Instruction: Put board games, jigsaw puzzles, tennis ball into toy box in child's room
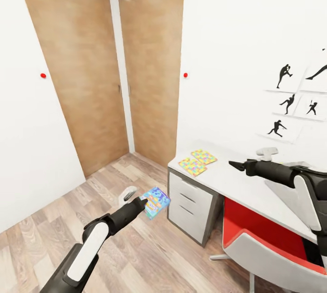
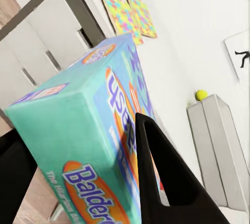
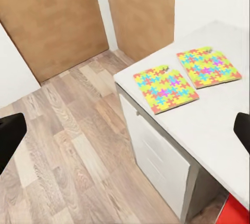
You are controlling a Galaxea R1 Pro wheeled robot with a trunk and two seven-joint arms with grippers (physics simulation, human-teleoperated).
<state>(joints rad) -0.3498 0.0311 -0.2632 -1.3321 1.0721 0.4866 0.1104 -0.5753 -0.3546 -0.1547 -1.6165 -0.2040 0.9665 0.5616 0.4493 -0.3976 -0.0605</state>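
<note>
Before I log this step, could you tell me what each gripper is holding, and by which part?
The left gripper clamps the teal cardboard board game box across one end. The right gripper holds nothing, open above the white table.

Right wrist view. Two flat, square jigsaw puzzles (image 3: pixel 165 89) (image 3: pixel 208 67), each patterned in yellow, pink, blue and green interlocking pieces, lay side by side, close but apart, on the white tabletop (image 3: pixel 219 130) at the right of the frame. Beneath the tabletop's near edge stood a white drawer unit (image 3: pixel 159 159). Pale wood-plank flooring (image 3: pixel 67 156) filled the lower left, with brown wooden doors (image 3: pixel 49 21) across the top. Dark fingertips (image 3: pixel 10 139) of the right gripper (image 3: pixel 125 133) showed at the left and right edges, set wide apart.
</note>
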